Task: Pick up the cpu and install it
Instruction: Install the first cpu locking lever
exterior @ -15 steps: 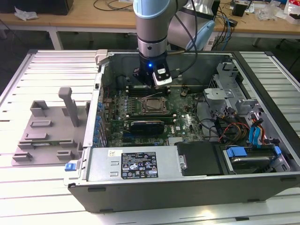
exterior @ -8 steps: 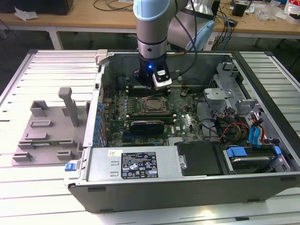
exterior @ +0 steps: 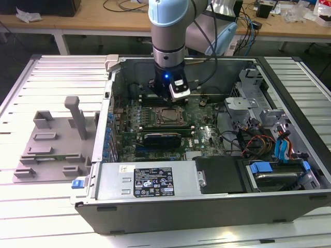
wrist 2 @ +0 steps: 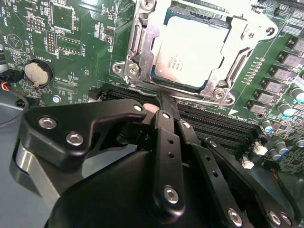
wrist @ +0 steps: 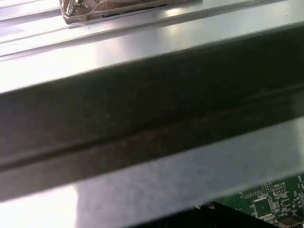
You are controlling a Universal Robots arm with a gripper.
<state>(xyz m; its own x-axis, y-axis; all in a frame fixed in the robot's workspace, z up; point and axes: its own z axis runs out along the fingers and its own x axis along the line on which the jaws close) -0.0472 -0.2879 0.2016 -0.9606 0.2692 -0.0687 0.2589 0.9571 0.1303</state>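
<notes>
The arm is reaching down into the open computer case, which is lying on its side on the slatted worktop. In the exterior view the gripper is hovering low over the green motherboard, right at the far edge of the socket, with a small blue light glowing on the wrist above it.

In the second wrist view the cpu is sitting flat inside the socket's metal frame, its silver top facing up and its edges lining up squarely with the frame around it. The gripper is sitting just beside the near edge of that frame, apart from the chip, and its black fingers are looking drawn together with nothing between them. A round coin battery is showing on the board off to one side, and rows of black memory slots are running just beside the socket.

In the exterior view, a grey plastic tray is resting on the worktop at the exterior view's left, right beside the case. In the first wrist view a dark metal case wall is crossing the picture, with a corner of green board peeking past it
</notes>
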